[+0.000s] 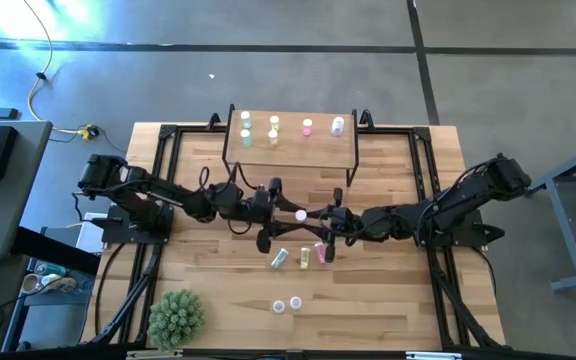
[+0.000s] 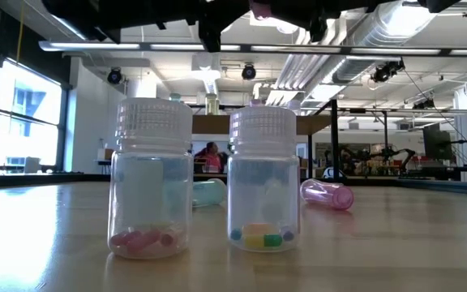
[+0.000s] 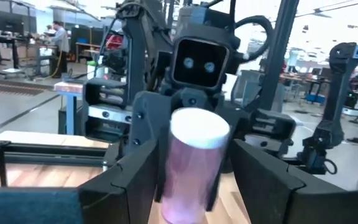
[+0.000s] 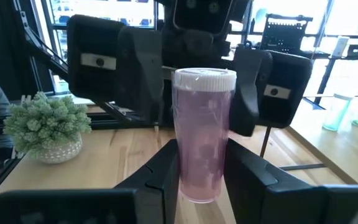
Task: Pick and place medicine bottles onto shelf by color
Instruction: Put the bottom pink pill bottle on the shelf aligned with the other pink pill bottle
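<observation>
At the overhead frame's centre, above the surface (image 1: 208,290), a pink bottle (image 4: 204,134) is pinched by the right claw (image 4: 202,174), while the left claw (image 3: 191,180) stands spread around it. For a clean handover, the left should probably close squarely before the right lets go, then carry it to the shelf (image 1: 290,148) at upper centre.

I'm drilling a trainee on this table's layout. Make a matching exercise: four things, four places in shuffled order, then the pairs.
Things:
1. pink bottle
2. plant
3. shelf
4. two clear bottles

Places:
a. at the table's far edge, in the middle
b. standing near the table's front edge, in the middle
c. above the table's middle, between the left end effector and the right end effector
d. front corner on the left arm's side

Pairs: 1-c, 2-d, 3-a, 4-b
</observation>
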Robot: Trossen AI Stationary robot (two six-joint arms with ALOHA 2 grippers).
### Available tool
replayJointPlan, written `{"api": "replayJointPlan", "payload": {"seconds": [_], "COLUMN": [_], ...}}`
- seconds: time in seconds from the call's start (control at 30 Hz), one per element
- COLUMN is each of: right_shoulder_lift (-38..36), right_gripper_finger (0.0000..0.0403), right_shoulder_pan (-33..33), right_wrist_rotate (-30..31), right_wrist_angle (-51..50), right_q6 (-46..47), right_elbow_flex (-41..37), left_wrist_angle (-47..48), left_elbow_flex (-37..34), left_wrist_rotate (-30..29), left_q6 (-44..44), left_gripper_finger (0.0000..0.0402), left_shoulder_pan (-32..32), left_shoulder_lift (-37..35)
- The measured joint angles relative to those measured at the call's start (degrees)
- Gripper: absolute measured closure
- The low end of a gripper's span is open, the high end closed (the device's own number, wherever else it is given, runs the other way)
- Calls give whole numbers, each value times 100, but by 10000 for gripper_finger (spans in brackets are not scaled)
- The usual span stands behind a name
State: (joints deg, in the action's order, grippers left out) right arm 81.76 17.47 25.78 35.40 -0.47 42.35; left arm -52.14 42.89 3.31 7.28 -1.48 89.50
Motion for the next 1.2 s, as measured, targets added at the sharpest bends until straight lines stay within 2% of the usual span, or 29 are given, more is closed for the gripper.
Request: {"api": "replayJointPlan", "payload": {"seconds": [0.33, 0.77, 1.2], "right_shoulder_lift": [4, 7, 7], "right_gripper_finger": [307, 307, 296], "right_shoulder_pan": [0, -98, -98], "right_wrist_rotate": [4, -32, -22], "right_wrist_angle": [40, 43, -144], "right_q6": [0, 4, 9], "right_elbow_flex": [0, 0, 0], "left_wrist_angle": [40, 116, 233], "left_elbow_flex": [0, 0, -2], "left_wrist_rotate": [11, 30, 26], "left_q6": [-1, -205, -199], "left_gripper_finger": [218, 315, 312], "left_shoulder_pan": [-9, -48, -44], "left_shoulder_lift": [1, -10, -3]}}
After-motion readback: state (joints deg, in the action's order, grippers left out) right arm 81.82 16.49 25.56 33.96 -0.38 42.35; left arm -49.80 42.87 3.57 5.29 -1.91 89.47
